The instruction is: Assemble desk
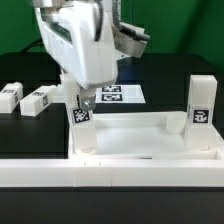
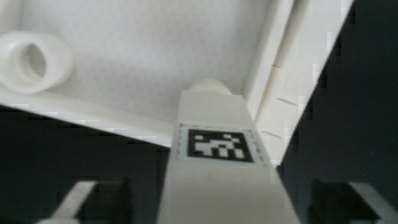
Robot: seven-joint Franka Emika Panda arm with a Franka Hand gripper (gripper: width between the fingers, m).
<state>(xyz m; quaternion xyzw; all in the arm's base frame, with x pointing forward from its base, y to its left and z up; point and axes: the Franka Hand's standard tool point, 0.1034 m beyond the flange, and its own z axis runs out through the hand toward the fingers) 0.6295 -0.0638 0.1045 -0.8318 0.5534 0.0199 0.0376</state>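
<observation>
At the desk panel's (image 1: 150,135) corner on the exterior view's left, you have a leg (image 1: 83,118) standing upright, and the gripper (image 1: 86,103) hangs right over it. In the wrist view the fingers (image 2: 89,200) stand apart on either side of the leg with dark gaps showing, so nothing is clamped. The panel lies along the table (image 1: 20,135) edge nearest the exterior camera, against the border rail (image 1: 110,172). A second leg (image 1: 202,105) stands at the panel's corner on the exterior view's right, and two loose legs (image 1: 38,100) lie flat near the table's edge on the exterior view's left.

Your risk, as I judge it, comes on the way up. The gaps look narrow, so any sideways drift could let a finger catch the leg and tilt it or drag it out of its socket. You can't tell from here how deeply it is seated. If it sits loose, even a light brush could topple it.
</observation>
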